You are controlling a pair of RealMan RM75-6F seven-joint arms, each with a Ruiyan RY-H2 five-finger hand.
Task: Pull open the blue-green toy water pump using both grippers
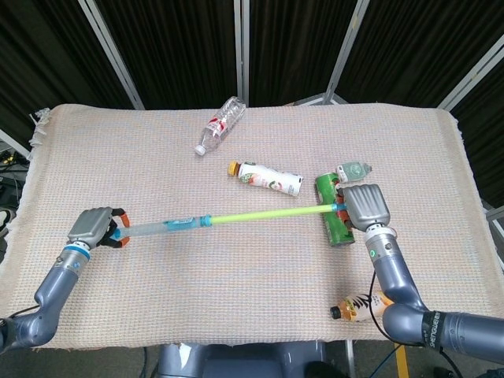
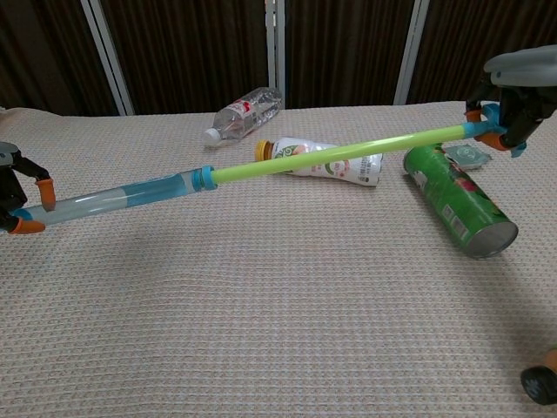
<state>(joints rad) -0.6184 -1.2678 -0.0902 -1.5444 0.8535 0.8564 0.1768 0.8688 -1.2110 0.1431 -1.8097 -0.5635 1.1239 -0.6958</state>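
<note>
The toy water pump [image 1: 169,227] [image 2: 130,193] stretches across the table in front of me, lifted off the cloth. Its clear blue barrel is on the left and its thin green rod [image 1: 268,213] [image 2: 339,155] is drawn far out to the right. My left hand [image 1: 96,227] [image 2: 16,205] grips the barrel's left end. My right hand [image 1: 364,206] [image 2: 513,96] holds the blue handle at the rod's right end, above the green can.
A green can [image 1: 335,211] [image 2: 455,200] lies under my right hand. A white drink bottle [image 1: 268,179] [image 2: 326,161] lies behind the rod, a clear water bottle [image 1: 220,124] [image 2: 244,113] farther back. An orange bottle [image 1: 361,307] lies at the front right edge.
</note>
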